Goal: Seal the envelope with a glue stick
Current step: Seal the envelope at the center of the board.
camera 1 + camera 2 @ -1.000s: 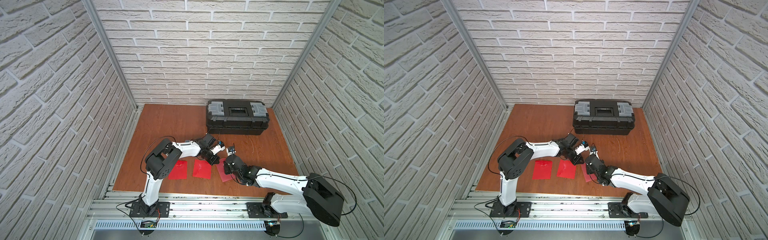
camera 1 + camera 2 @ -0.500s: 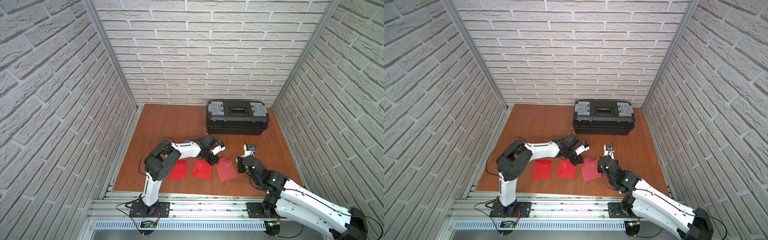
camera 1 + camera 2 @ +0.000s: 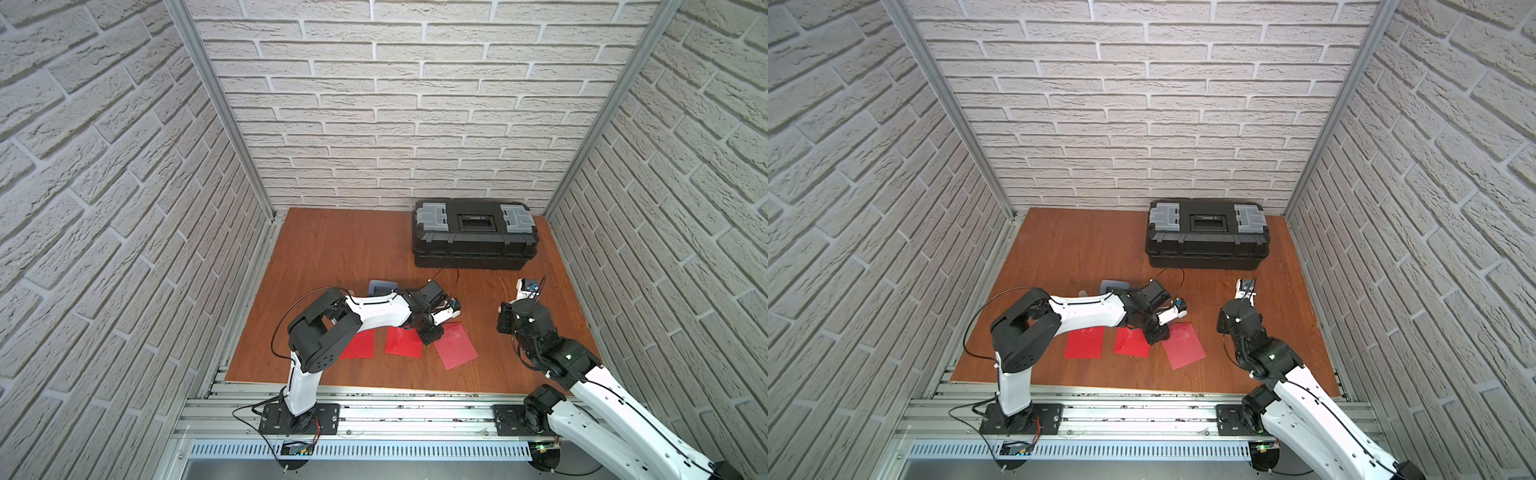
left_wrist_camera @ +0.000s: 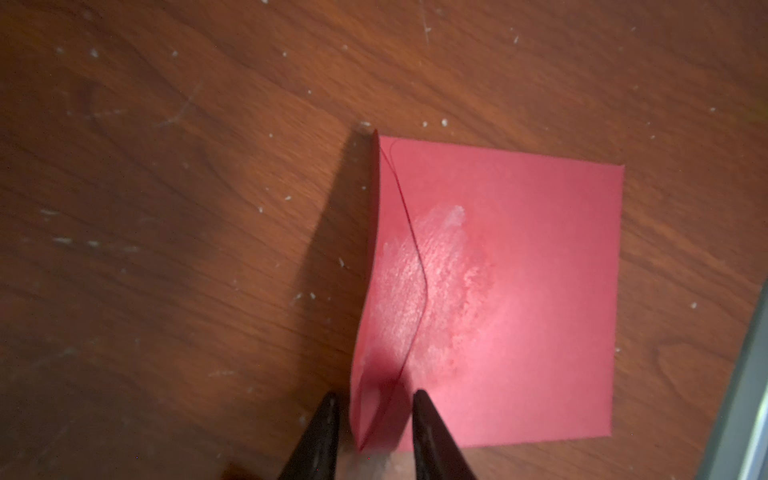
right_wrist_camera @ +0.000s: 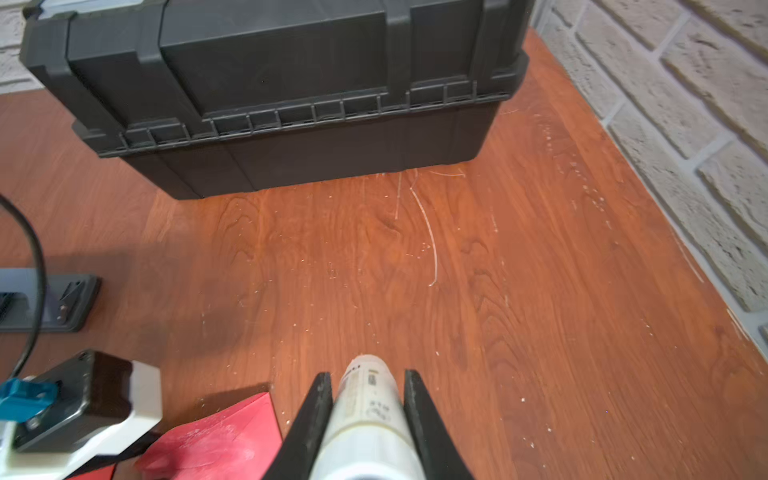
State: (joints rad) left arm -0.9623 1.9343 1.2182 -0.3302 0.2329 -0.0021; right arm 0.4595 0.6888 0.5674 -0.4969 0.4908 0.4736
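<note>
Glue stick (image 5: 365, 411) is pinched by right gripper (image 5: 367, 376); left gripper (image 4: 372, 405) is spread astride the flap (image 4: 390, 291), best pressed down flat.

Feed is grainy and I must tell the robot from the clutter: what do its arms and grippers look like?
Both the left arm and right arm have white link shells, bulky black joint housings and thin black cables looping alongside. The left gripper and right gripper each have two black tapered fingers. A small green light glows on the right arm.

red envelope (image 4: 519, 291), black toolbox (image 5: 291, 83), white glue stick (image 5: 368, 409)
</note>
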